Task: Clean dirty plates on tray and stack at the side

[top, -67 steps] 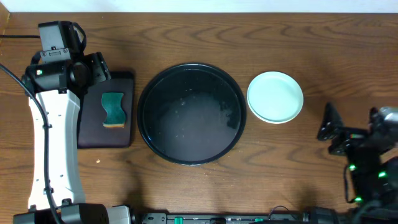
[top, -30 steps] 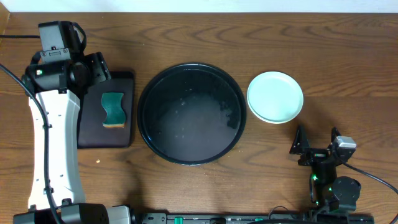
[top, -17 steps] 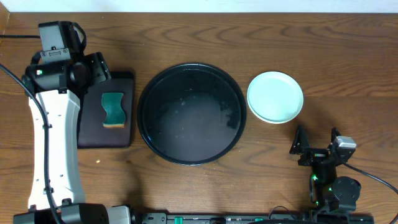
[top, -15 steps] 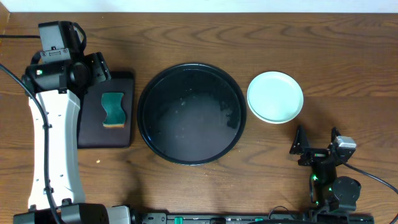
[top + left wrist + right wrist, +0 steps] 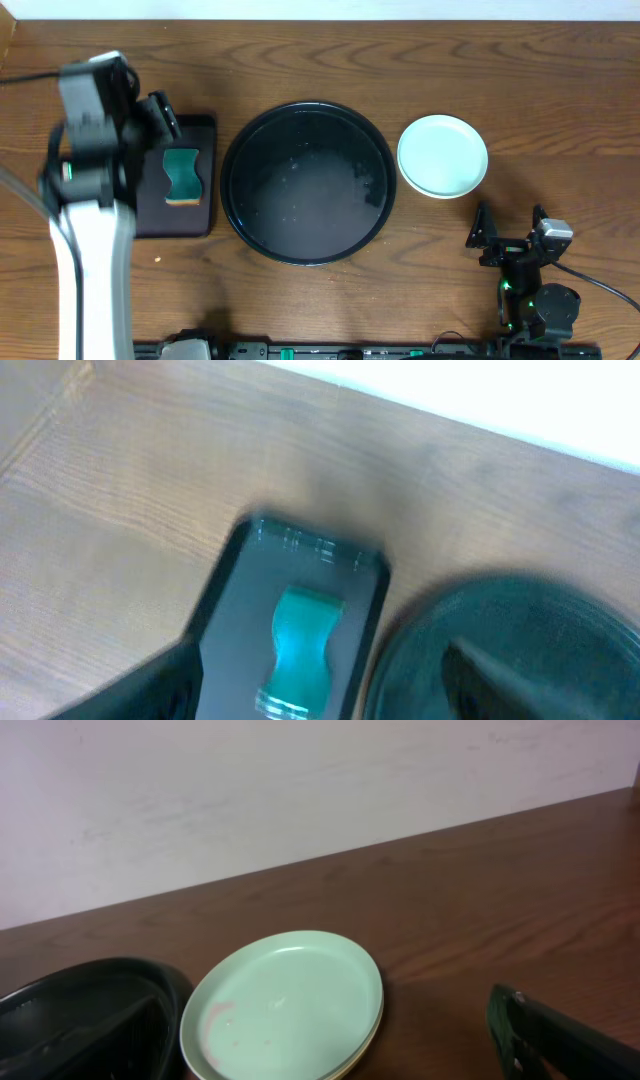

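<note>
Pale aqua plates (image 5: pixel 442 156) lie stacked flat just right of the glossy black round tray (image 5: pixel 262 215), whose floor is speckled whitish

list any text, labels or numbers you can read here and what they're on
No readable text anywhere.
Small rectangular black tray: faint raised marks along its far edge, too blurred to read.
Stacked plates, round tray, sponge: no markings seen.
</note>
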`<move>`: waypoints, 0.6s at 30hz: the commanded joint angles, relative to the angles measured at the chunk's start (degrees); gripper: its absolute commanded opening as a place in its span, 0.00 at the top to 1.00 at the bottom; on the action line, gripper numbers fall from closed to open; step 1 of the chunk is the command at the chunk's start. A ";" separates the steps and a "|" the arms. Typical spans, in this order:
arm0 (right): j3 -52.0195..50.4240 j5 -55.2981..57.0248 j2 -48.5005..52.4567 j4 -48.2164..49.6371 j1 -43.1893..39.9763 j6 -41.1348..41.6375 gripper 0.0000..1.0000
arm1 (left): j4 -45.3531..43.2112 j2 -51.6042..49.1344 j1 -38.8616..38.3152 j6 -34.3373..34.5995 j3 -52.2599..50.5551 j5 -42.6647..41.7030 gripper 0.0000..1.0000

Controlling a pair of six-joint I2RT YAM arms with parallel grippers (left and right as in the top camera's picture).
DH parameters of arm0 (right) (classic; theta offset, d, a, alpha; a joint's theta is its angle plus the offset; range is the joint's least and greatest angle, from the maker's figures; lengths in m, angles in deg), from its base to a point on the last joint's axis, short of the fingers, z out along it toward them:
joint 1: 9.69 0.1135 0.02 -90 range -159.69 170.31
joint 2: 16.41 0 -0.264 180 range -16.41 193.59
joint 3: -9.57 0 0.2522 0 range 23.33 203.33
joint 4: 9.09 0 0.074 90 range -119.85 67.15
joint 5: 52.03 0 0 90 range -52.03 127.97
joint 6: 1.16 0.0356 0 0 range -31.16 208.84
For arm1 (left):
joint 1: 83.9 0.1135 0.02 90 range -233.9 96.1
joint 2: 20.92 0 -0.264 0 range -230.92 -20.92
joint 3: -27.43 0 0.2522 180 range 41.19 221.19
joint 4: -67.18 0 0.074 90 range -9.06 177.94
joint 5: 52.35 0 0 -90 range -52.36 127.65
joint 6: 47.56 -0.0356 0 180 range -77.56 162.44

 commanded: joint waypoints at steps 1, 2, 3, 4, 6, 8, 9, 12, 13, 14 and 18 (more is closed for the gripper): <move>-0.09 0.52 -0.48 -0.24 0.31 0.66 0.01 | -7.96 9.16 -0.83 -0.83 -10.21 0.48 0.23; -0.09 0.52 -0.48 -0.24 0.31 0.66 0.01 | -11.78 12.17 -0.87 -1.11 -14.19 0.48 0.23; -0.09 0.52 -0.48 -0.24 0.31 0.66 0.01 | -15.08 14.73 -0.87 -1.11 -17.68 0.48 0.23; -0.09 0.52 -0.48 -0.24 0.31 0.66 0.01 | -18.45 17.35 -0.87 -1.11 -21.38 0.48 0.23; -0.09 0.52 -0.48 -0.24 0.31 0.66 0.01 | -25.18 22.86 -0.87 -1.11 -29.09 0.48 0.23; -0.09 0.52 -0.48 -0.24 0.31 0.66 0.01 | -31.10 29.03 -0.87 -1.11 -36.92 0.28 0.23; -0.09 0.52 -0.48 -0.24 0.31 0.66 0.01 | -33.51 32.41 -0.87 -1.11 -40.89 -0.26 0.23; -0.09 0.52 -0.48 -0.24 0.31 0.66 0.01 | -37.70 39.47 -0.87 -1.11 -48.46 -0.83 0.23; -0.09 0.52 -0.48 -0.24 0.31 0.66 0.01 | -39.17 42.14 -0.87 -1.11 -51.15 -0.83 0.23; -0.09 0.52 -0.48 -0.24 0.31 0.66 0.01 | -40.52 44.35 -0.87 -1.11 -53.48 -0.83 0.23; -0.09 0.52 -0.48 -0.24 0.31 0.66 0.01 | -45.68 53.02 -0.87 -1.60 -62.55 -0.81 0.23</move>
